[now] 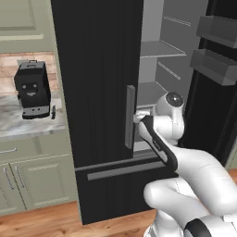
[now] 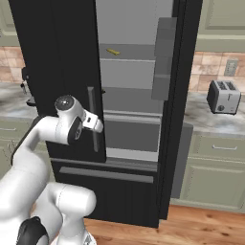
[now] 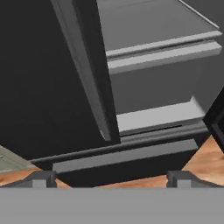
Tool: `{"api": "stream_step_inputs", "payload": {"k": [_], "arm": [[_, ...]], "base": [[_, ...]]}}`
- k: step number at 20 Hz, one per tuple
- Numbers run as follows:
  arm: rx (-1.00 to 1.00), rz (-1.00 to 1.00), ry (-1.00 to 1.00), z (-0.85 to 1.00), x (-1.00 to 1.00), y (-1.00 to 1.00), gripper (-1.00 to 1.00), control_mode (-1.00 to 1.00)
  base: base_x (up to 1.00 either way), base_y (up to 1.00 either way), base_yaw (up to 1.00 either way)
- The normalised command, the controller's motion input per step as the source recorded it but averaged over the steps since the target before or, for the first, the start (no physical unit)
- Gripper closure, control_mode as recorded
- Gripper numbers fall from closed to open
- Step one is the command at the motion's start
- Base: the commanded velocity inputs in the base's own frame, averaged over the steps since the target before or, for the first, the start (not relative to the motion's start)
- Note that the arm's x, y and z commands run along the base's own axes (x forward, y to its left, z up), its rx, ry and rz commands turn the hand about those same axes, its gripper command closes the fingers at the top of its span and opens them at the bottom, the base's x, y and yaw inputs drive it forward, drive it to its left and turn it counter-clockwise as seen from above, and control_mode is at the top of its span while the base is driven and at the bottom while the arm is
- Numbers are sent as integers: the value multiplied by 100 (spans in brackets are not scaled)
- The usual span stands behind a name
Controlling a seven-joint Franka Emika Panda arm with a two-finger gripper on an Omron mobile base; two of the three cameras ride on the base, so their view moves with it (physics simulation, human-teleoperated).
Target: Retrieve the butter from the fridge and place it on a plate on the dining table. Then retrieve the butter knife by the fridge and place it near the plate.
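Beside fridge [image 2: 57, 72] handle [image 2: 94, 119], gripper [image 3: 109, 178] (jaws wide).

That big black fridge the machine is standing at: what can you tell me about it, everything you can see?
The fridge is tall, glossy black, with two upper doors and a bottom drawer bearing a grey bar handle. The right door stands wide open, showing grey bins on its inner side; the left door is shut, with a long grey vertical handle. Inside are pale grey shelves. A small yellow butter stick lies on an upper shelf. The open gripper is empty and touches nothing.
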Motion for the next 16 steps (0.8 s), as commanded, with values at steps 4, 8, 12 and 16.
{"api": "stream_step_inputs", "payload": {"k": [4, 8, 12, 16], "arm": [[-16, 18, 0, 1, 58, 9, -100, -100], [-7, 14, 0, 5, 37, 12, -100, -100], [-1, 12, -7, 2, 45, 10, -100, -100], [0, 3, -13, 0, 46, 8, -100, -100]], "base": [[0, 0, 0], [0, 0, 0], [0, 0, 0], [0, 0, 0]]}}
